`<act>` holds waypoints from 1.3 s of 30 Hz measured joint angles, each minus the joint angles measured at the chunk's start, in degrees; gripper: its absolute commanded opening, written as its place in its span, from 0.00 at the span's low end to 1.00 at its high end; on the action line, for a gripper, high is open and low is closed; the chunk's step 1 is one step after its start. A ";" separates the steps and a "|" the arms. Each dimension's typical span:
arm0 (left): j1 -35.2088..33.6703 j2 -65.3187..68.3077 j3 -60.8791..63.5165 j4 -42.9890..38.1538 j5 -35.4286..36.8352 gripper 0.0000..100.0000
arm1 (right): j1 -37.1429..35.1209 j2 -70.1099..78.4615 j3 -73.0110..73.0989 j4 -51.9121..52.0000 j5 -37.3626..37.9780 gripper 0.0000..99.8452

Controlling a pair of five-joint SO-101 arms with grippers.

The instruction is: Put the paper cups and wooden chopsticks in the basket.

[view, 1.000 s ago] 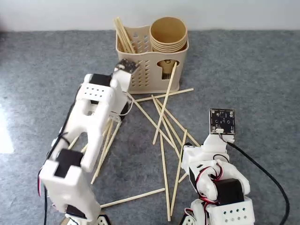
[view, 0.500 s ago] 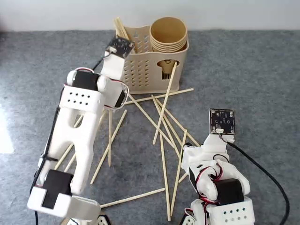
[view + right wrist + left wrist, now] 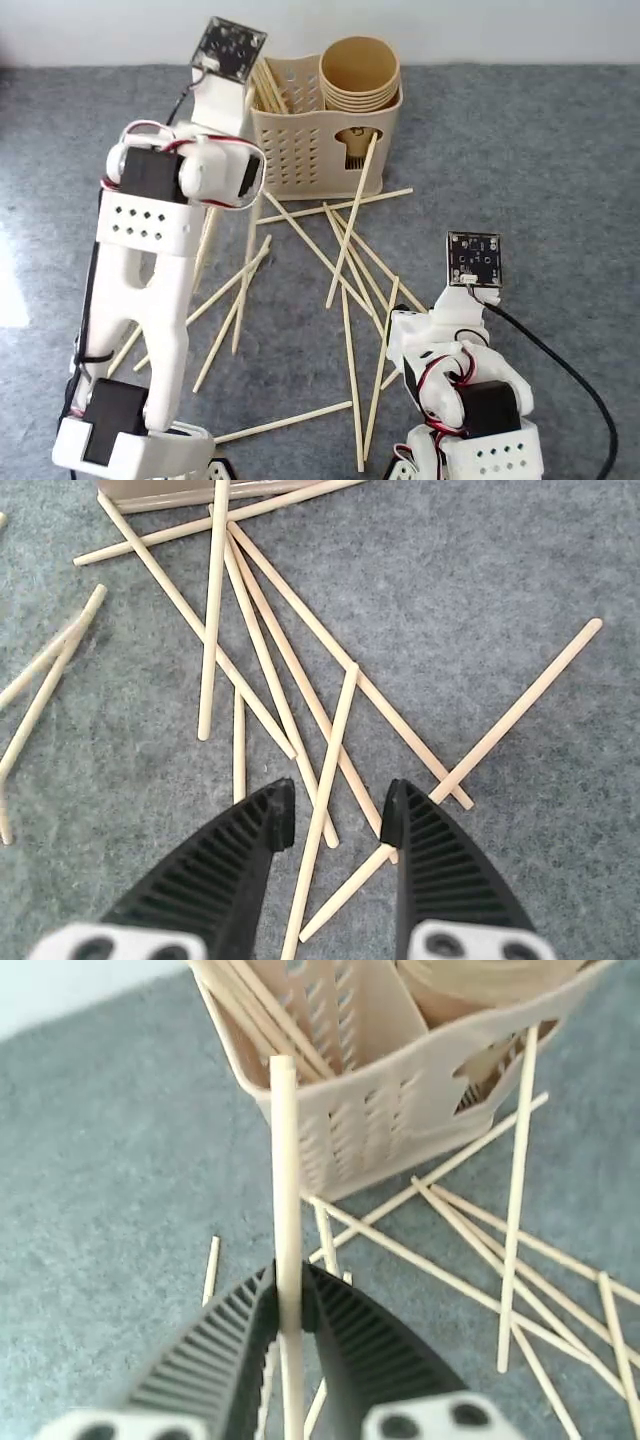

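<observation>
A beige perforated basket (image 3: 320, 150) stands at the back of the grey carpet. A stack of paper cups (image 3: 360, 72) sits in its right compartment and several chopsticks (image 3: 268, 85) stand in its left one. My left arm (image 3: 150, 230) is raised beside the basket's left side. The left gripper (image 3: 285, 1290) is shut on one wooden chopstick (image 3: 284, 1180), whose tip points at the basket (image 3: 400, 1110). My right gripper (image 3: 335, 815) stands open low over the loose chopsticks (image 3: 270, 670), with nothing between its fingers.
Several loose chopsticks (image 3: 345, 260) lie crossed on the carpet in front of the basket, and one (image 3: 358, 200) leans against its front wall. More lie under the left arm (image 3: 225, 300). The right arm (image 3: 455, 360) sits at the front right.
The left arm has risen and swung toward the back, from in front of the basket's left corner to high beside it. The right arm has not moved.
</observation>
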 measured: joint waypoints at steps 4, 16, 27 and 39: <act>0.00 -0.09 -5.10 2.46 0.00 0.01 | 0.00 0.00 0.00 0.00 0.00 0.16; 0.00 -0.09 -15.56 3.43 2.90 0.01 | 0.09 -0.09 0.53 0.00 0.00 0.16; 0.00 -0.09 -18.46 -10.90 8.97 0.01 | 0.00 -0.09 0.53 0.00 0.00 0.16; 0.35 10.02 -18.46 -36.75 16.00 0.01 | 0.00 -0.09 0.53 0.00 0.00 0.16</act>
